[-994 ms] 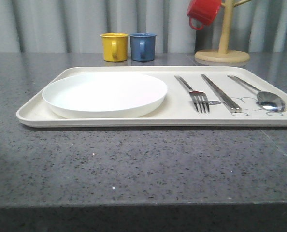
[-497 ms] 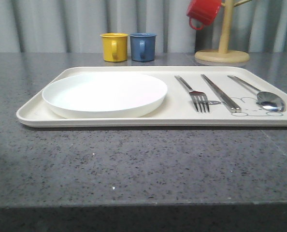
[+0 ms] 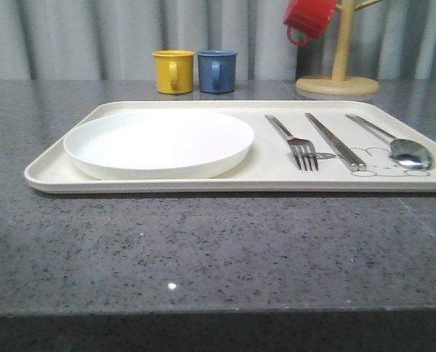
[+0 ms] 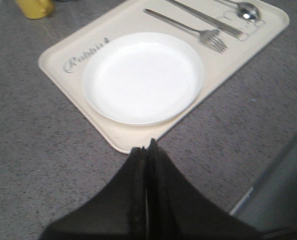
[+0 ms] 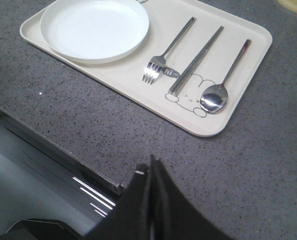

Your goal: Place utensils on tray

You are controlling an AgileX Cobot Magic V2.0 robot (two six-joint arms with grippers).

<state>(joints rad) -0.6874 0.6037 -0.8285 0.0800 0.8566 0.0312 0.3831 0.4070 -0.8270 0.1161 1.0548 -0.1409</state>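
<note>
Nothing had moved on the tray [image 3: 56, 172] since the earlier front frames; plate, fork, chopsticks and spoon sat where they were. My left gripper [image 4: 147, 150] was pressed together, empty, hanging over the bare grey counter [image 3: 203, 249] just off the tray's near rim by the plate [image 4: 143, 77]. My right gripper [image 5: 149, 167] was pressed together too, holding nothing, above the counter's front edge [image 5: 63, 150], well apart from the tray. Open room: a wide strip of counter ran between the tray's near rim and the counter's front edge, and more lay off the tray's left end. Tray's right end ran past the front view's edge. Behind the tray the mugs and the wooden mug stand [image 3: 338, 73] closed in the far side. Count: one tray, one plate on its left half, one fork [image 3: 295, 143], one pair of chopsticks [image 3: 335, 141], one spoon [image 3: 398, 143], all three lying side by side on the right half, apart from each other, handles pointing away. Three mugs: yellow mug [image 3: 173, 71] and blue mug [image 3: 217, 70] standing beside each other, red mug [image 3: 308, 17] hung on the stand.
</note>
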